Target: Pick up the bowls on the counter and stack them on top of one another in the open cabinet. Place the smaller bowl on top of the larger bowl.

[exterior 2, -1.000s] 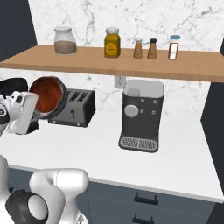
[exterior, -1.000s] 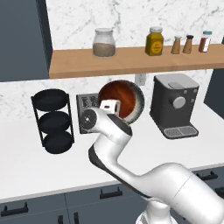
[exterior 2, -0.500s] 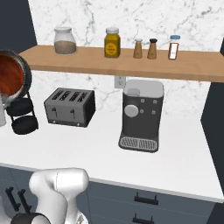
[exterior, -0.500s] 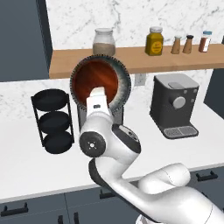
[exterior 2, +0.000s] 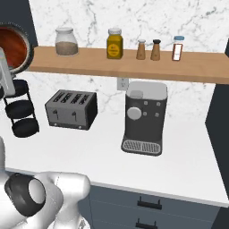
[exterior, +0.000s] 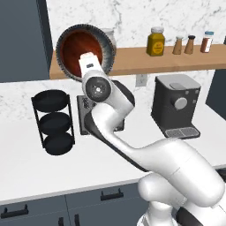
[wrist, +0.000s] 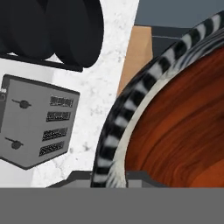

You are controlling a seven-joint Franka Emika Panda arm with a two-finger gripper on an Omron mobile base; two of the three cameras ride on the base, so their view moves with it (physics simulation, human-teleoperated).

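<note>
The larger grey bowl (exterior: 106, 42), dark with pale stripes outside, hangs tilted on edge in front of the wooden shelf's left end. Its glossy red-brown inside faces the base cameras. My gripper (exterior: 87, 59) is shut on the grey bowl's rim, and the white hand covers the lower middle of the bowl. In the hand view the striped rim (wrist: 131, 105) and red-brown inside (wrist: 179, 131) show close up. The bowl also shows at the left edge of the right base view (exterior 2: 11, 47). The open cabinet (exterior: 22, 39) stands just left of it, above the counter (exterior: 26, 167).
A black three-tier rack (exterior: 54, 121) stands on the counter below the bowl. A toaster (exterior 2: 71, 108) sits behind my arm, and a coffee machine (exterior: 176, 103) stands to the right. The wooden shelf (exterior: 176, 59) carries jars and shakers.
My gripper has carried the bowl up and to the left, from in front of the toaster to shelf height beside the cabinet. The other things have not moved.
</note>
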